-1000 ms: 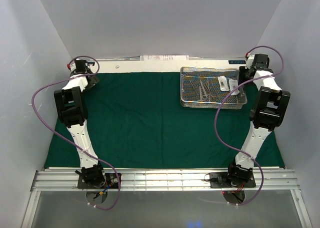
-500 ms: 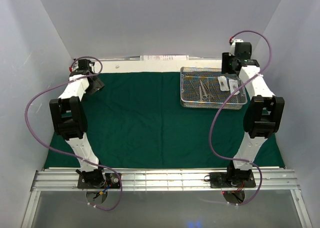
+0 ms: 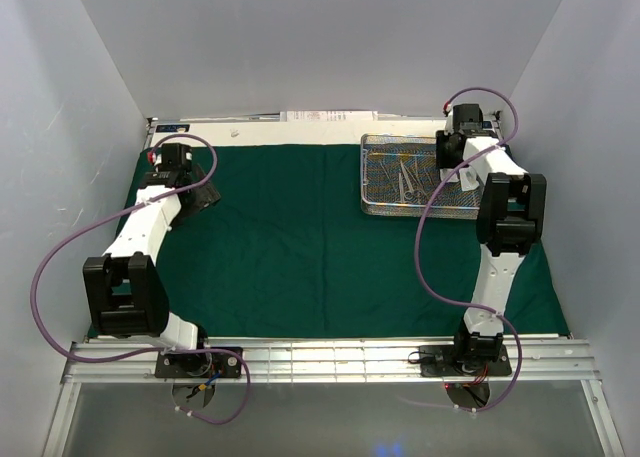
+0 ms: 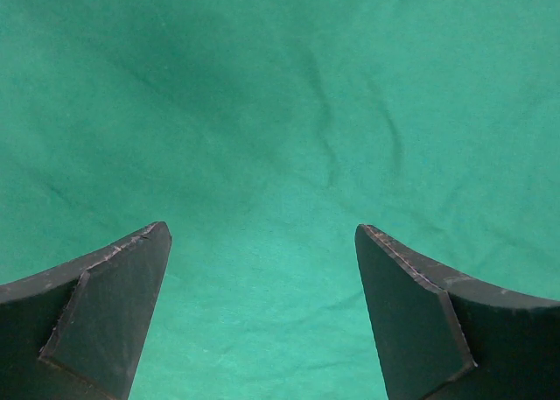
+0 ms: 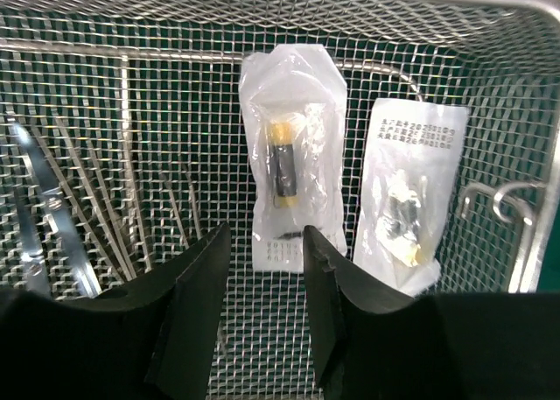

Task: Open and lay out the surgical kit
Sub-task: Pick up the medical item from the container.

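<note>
The dark green cloth (image 3: 300, 247) lies spread flat over the table. The silver wire-mesh tray (image 3: 400, 213) stands on it at the back right. It holds slim metal scissors and forceps (image 3: 407, 180), which lie at the left of the right wrist view (image 5: 87, 216). It also holds two clear packets, one in the middle (image 5: 291, 155) and one to its right (image 5: 409, 190). My right gripper (image 3: 449, 169) hangs over the tray's right half. Its jaws (image 5: 265, 234) are a little apart and empty, just short of the middle packet. My left gripper (image 3: 203, 195) is open and empty over bare cloth (image 4: 262, 111) at the back left.
A white paper strip (image 3: 330, 117) lies behind the cloth along the back wall. White walls close in the left, right and back sides. An aluminium rail (image 3: 330, 357) with both arm bases runs along the near edge. Purple cables loop beside each arm.
My right gripper has swung from the back right corner leftward to over the tray. My left gripper has come away from the back left corner, forward and right over the cloth.
</note>
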`<action>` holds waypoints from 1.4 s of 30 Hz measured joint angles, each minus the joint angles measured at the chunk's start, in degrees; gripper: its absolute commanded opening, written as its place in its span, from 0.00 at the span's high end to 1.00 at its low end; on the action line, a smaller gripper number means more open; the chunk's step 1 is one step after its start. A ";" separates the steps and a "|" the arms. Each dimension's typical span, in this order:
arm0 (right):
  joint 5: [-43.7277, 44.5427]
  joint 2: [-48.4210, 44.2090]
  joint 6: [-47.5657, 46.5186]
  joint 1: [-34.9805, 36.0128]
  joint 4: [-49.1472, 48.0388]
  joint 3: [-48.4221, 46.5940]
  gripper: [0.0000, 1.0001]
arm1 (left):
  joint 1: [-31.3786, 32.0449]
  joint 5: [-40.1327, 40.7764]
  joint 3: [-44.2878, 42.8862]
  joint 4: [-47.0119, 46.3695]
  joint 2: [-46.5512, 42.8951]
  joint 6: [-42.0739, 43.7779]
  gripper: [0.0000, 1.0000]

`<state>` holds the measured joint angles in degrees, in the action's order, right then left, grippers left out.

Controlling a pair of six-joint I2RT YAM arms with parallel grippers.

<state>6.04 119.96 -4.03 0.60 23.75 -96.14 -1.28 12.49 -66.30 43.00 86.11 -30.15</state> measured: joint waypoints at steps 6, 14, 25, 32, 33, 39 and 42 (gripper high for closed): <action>-0.11 4.35 -0.11 -0.48 0.02 -1.62 0.53 | 0.00 -1.25 1.18 -1.11 -1.29 0.85 0.02; -0.28 5.99 -0.70 -2.12 -0.09 -3.26 0.53 | 0.02 -2.51 3.21 -1.11 -1.29 1.20 0.02; -2.47 7.54 -0.98 -2.73 -0.48 -3.41 0.59 | 0.02 -3.54 3.21 -1.49 -1.16 1.20 0.02; -4.20 7.54 -1.75 -2.73 -0.44 -3.41 0.87 | 0.02 -3.80 3.21 -1.53 -1.03 1.18 0.02; -4.28 7.54 -1.84 -2.71 -0.39 -3.43 0.88 | 0.02 -3.87 3.21 -1.53 -1.03 1.20 0.02; -4.74 7.41 -1.88 -2.67 -0.26 -3.52 0.92 | 0.02 -4.00 3.19 -1.70 -1.03 1.18 0.02; -4.72 6.75 -1.29 -2.43 0.39 -3.52 0.92 | 0.02 -4.07 3.02 -1.66 -1.01 1.18 0.02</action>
<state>1.32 126.72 -5.32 -1.83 24.14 -99.66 -1.26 8.43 -63.29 41.34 85.10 -28.97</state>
